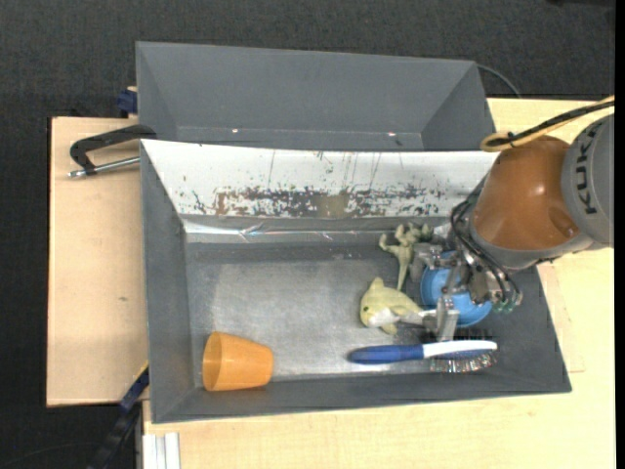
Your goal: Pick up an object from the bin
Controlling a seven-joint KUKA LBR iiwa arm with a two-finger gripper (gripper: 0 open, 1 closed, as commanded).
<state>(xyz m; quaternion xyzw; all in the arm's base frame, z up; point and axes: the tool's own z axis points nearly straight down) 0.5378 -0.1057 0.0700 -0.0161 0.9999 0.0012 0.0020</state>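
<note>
My gripper [447, 313] is low in the bin's right part, under the arm's orange cover. It sits over a round blue thing [469, 306], which is partly hidden by it. Just left of it lies a pale yellow soft toy [384, 307]. Touching the gripper's front side is a brush with a blue handle and a white head [422, 353]. A small greenish figure [405, 242] lies behind it near the back wall.
An orange cup [234, 362] lies on its side in the front left corner. The arm and its orange cover hang over the bin's right wall.
</note>
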